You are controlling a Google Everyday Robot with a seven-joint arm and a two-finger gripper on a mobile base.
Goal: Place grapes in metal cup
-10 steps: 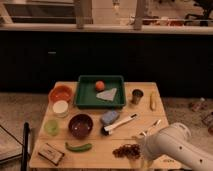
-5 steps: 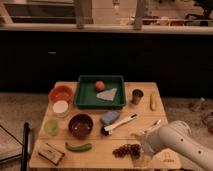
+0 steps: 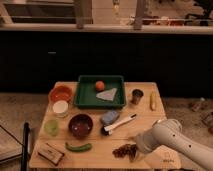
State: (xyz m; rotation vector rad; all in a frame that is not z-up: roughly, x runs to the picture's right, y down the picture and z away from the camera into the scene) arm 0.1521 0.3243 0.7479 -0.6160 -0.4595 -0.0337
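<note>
The grapes, a small dark reddish-purple bunch, lie near the front edge of the wooden table, right of the green pepper. The metal cup, a small grey cylinder, stands upright at the back right, beside the green tray. My gripper is at the end of the white arm coming in from the lower right. It sits right at the grapes' right end, partly hidden by the arm.
The green tray holds an orange fruit and a grey wedge. An orange bowl, white container, dark red bowl, green cup, blue sponge, brush, banana and a packet lie around.
The white arm has moved left and down toward the grapes, bringing the gripper up to the bunch's right end. The grapes and cup have not moved.
</note>
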